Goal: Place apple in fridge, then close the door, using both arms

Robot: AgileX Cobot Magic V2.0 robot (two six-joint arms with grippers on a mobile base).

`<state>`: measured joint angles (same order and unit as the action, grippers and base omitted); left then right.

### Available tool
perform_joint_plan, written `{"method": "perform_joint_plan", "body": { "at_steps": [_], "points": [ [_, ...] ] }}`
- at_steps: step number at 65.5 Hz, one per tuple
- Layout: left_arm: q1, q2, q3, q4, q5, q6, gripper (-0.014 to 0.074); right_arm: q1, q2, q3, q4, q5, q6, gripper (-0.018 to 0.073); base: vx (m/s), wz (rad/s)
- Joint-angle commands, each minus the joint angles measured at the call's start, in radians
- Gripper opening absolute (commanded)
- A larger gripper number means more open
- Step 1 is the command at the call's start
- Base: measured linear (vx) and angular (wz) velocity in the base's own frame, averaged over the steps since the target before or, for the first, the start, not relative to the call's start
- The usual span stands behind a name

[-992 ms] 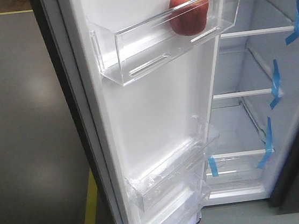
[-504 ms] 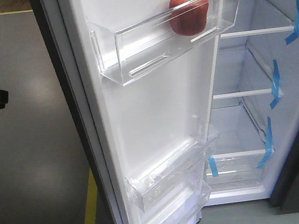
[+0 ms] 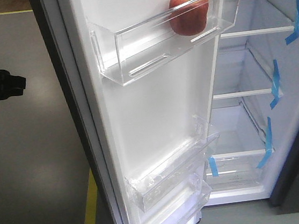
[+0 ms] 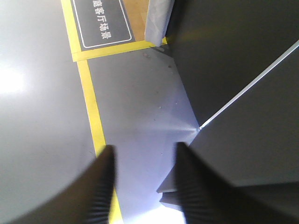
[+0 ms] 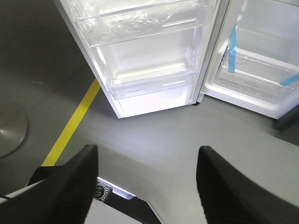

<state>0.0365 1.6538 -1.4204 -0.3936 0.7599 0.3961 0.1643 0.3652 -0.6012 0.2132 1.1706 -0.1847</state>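
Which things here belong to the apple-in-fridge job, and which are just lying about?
Job: apple, in the top bin; door, open; fridge; left gripper and right gripper, both open.
Just there: yellow floor tape; blue tape strips; floor sign.

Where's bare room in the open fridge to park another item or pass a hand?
Top door bin: bare left of the apple. Fridge shelves bare between the door and the blue tape. Crowded: the lower door bins, stacked close.
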Motion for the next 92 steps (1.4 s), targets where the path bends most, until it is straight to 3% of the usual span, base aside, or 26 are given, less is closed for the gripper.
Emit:
{"method": "perform_joint_plan", "body": {
  "at_steps": [1, 16, 27, 47, 60, 92],
  "points": [
    [-0.012, -0.024, -0.048, -0.036, -0.047, 0.01, 0.0146, -0.001, 0.011, -0.023, 0.012, -0.047, -0.001, 0.0434, 0.0, 0.0],
    [-0.058, 0.028, -0.101, -0.062, -0.059, 0.044, 0.0098, -0.001, 0.011, -0.023, 0.013, -0.048, -0.001, 0.0434, 0.0, 0.0],
    [-0.089, 0.069, -0.142, -0.068, -0.062, 0.045, -0.0008, -0.001, 0.011, -0.023, 0.013, -0.048, -0.001, 0.0434, 0.0, 0.0],
    [-0.142, 0.124, -0.201, -0.138, -0.068, 0.053, -0.0007, -0.001, 0.011, -0.023, 0.013, -0.048, -0.001, 0.0434, 0.0, 0.0],
    [-0.178, 0.124, -0.201, -0.201, -0.066, 0.128, -0.0006, -0.001, 0.011, -0.023, 0.012, -0.048, -0.001, 0.0434, 0.0, 0.0],
    [-0.242, 0.123, -0.201, -0.416, 0.077, 0.366, -0.0006, -0.001, 0.011, -0.023, 0.012, -0.048, -0.001, 0.0434, 0.0, 0.0]
  ]
}}
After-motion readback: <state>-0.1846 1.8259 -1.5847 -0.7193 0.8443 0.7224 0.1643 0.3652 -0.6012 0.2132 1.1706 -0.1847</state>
